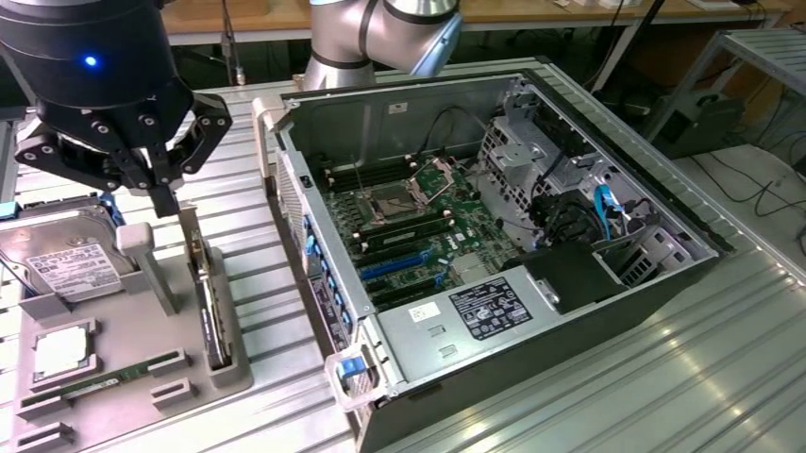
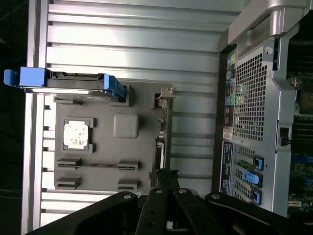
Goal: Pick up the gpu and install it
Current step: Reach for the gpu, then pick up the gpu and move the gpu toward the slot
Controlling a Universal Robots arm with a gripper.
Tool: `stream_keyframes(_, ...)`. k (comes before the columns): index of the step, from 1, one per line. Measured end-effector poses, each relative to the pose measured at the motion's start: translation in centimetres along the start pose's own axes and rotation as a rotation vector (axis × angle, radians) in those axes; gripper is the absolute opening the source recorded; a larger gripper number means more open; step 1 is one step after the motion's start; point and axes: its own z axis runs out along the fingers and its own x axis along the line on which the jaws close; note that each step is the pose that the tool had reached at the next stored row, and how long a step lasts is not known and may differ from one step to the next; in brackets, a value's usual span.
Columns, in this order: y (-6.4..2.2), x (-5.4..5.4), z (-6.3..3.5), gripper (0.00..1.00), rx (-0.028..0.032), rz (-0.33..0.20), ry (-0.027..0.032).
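**Closed gripper poised over the gpu in the parts tray**

One grey parts tray (image 1: 145, 330) (image 2: 108, 152) lies on the ribbed metal table (image 1: 629, 377) (image 2: 132, 44). It holds four parts, one of each kind. A hard drive (image 1: 63, 269) (image 2: 68, 83) with a white label and blue side rails sits at the tray's far end. One square processor chip (image 1: 59, 354) (image 2: 77, 133) lies in a pocket toward the tray's middle. One narrow memory stick (image 1: 101, 382) (image 2: 90, 165) stands on edge in its supports nearer the tray's front end. The gpu (image 1: 208, 293) (image 2: 160, 142) stands on edge in the slot along the side of the tray facing the case.

One open computer case (image 1: 377, 113) (image 2: 249, 98) lies just beside the tray, on the gpu's side. Inside it are a motherboard (image 1: 428, 226) with blue slots and a labelled power supply (image 1: 428, 335).

The single gripper (image 1: 164, 203) (image 2: 165, 182) hangs over the tray, fingers pressed together with no gap, their tips well above the gpu's upper edge. They do not touch the card.
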Motion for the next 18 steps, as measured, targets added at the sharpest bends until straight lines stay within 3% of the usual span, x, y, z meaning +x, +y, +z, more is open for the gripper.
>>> stream_keyframes(18, -0.29, 0.20, 0.01, 0.11, -0.0005, -0.019, 0.0008)
